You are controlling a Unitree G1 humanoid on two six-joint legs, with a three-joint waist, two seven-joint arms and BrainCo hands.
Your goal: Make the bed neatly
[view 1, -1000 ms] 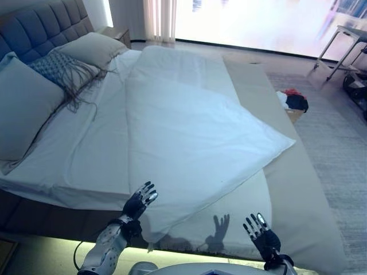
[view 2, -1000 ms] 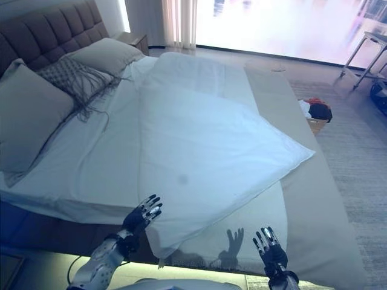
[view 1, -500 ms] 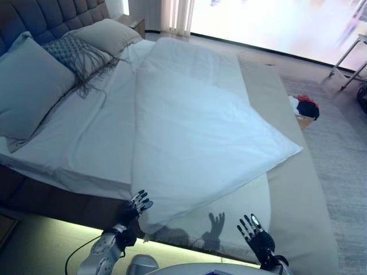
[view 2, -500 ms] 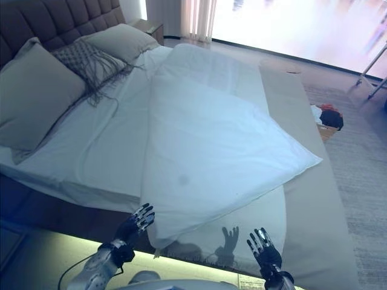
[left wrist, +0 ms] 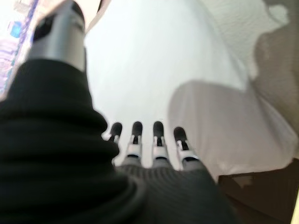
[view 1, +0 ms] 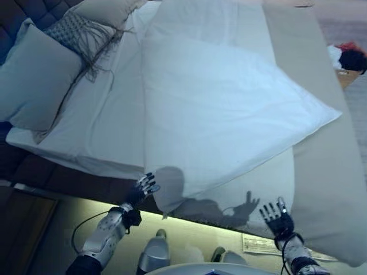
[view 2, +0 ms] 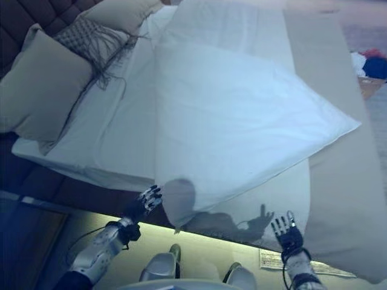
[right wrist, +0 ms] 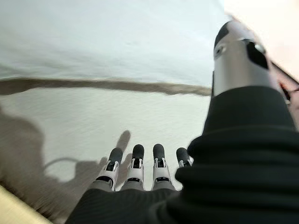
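Note:
A white duvet (view 1: 229, 109) lies skewed on the bed, one corner (view 1: 330, 117) reaching out over the beige bed runner (view 1: 321, 172) and another corner (view 1: 166, 205) hanging over the near edge. A white sheet (view 1: 109, 126) covers the mattress beside it. My left hand (view 1: 143, 188) is open, fingers straight, just left of the hanging corner at the bed's near edge. My right hand (view 1: 276, 213) is open with fingers spread over the near edge of the bed, holding nothing. Both also show in the wrist views, the left hand (left wrist: 149, 140) and the right hand (right wrist: 135, 163), with straight fingers.
Pillows (view 1: 40, 80) and a fringed grey cushion (view 1: 77, 31) lie at the head by the dark padded headboard (view 1: 11, 23). A basket with clothes (view 1: 347, 60) stands on the floor beyond the bed. A lit strip (view 1: 103, 203) runs under the bed's near edge.
The camera has tilted down and moved closer, so the bed fills more of the picture. Both hands have stayed open and sit lower, at the bed's near edge.

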